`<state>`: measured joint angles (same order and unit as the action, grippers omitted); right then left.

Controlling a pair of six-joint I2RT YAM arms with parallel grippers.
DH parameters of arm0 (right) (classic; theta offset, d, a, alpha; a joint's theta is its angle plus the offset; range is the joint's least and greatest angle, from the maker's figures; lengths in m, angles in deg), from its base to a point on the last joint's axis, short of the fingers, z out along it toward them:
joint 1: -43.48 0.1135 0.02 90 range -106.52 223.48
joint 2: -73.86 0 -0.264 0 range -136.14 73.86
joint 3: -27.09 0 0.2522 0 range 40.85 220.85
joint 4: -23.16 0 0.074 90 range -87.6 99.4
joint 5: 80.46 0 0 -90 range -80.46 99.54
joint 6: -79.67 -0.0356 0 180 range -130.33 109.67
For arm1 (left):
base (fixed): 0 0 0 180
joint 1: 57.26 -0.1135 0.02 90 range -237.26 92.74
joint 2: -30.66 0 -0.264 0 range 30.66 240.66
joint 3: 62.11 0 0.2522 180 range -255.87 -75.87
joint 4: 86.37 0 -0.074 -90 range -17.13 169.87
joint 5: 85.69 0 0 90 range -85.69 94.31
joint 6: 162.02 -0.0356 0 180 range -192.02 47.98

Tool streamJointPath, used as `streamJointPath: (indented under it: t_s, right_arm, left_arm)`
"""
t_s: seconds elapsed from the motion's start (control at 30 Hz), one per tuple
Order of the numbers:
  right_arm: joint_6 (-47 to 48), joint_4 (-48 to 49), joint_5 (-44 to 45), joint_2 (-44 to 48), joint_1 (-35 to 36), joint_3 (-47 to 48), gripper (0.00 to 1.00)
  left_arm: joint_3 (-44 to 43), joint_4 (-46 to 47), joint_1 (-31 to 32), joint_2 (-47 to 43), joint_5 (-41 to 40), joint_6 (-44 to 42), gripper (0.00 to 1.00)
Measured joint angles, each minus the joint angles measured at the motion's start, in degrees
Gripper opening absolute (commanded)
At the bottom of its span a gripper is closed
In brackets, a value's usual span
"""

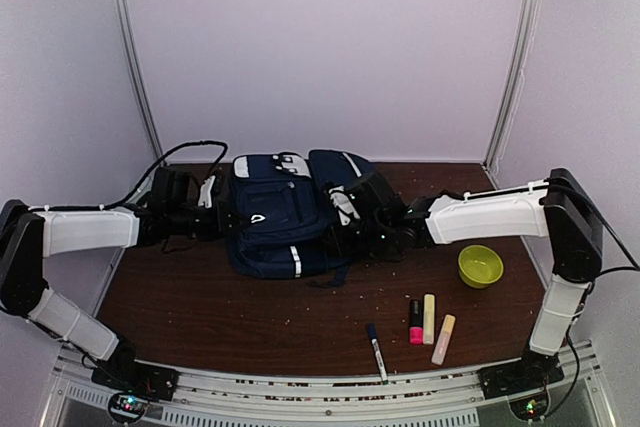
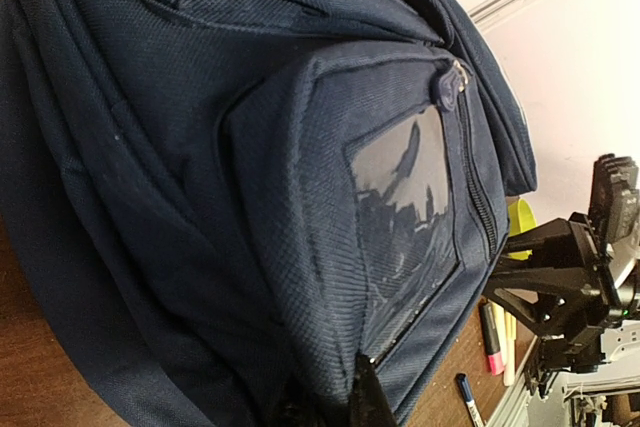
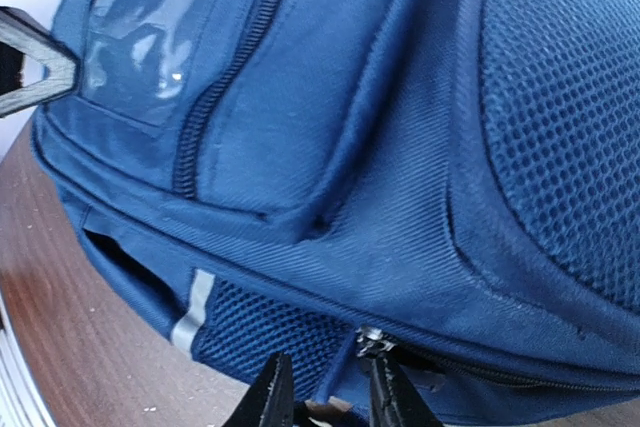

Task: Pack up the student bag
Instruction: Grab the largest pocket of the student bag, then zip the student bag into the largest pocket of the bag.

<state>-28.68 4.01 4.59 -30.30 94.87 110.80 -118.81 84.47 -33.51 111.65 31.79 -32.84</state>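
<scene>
Judging the risk, we fear our right gripper (image 3: 330, 399), jaws parted beside the small metal zipper pull (image 3: 368, 340), pinches fabric instead. Our clenched left gripper (image 2: 363, 387) might then drag the large navy-blue fabric backpack (image 1: 280, 217) lying mid brown wooden table (image 1: 250, 317).

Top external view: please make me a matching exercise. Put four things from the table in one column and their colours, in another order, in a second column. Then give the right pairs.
Things
1. student bag
2. bowl
3. leftmost highlighter
4. pen

Colours
A. white with a dark blue cap
B. navy blue
C. yellow-green
D. pink with a black end

Right pairs: 1-B, 2-C, 3-D, 4-A.
</scene>
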Motion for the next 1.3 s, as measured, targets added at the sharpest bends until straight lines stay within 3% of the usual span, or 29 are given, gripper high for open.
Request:
streamJointPath:
  t_s: [0.3,0.47,0.57,0.67,1.0,1.3]
  right_arm:
    - [-1.7,-1.2,2.7,-1.7,0.0,1.4,0.29]
    - [-2.9,-0.8,3.2,-4.9,0.0,3.1,0.24]
    - [-3.7,-1.0,3.8,-6.1,0.0,4.0,0.15]
    - [-4.4,-1.0,4.6,-6.3,-0.2,4.0,0.0]
    - [-5.4,2.5,3.2,-4.7,-1.7,0.5,0.0]
    - [-5.1,2.8,-3.6,3.6,-10.6,-7.6,0.0]
  left_arm:
    - [0.0,-0.1,0.2,0.0,-0.3,-0.1,0.0]
    - [0.0,-0.1,0.4,0.0,-0.7,-0.1,0.0]
    - [0.0,-0.1,0.4,0.0,-0.9,-0.1,0.0]
    - [-0.1,-0.1,0.4,0.0,-1.0,-0.1,0.0]
    - [-1.5,-1.9,1.1,0.0,-1.9,-1.8,0.0]
    - [-2.7,-4.8,0.7,-0.6,-3.1,-5.4,0.0]
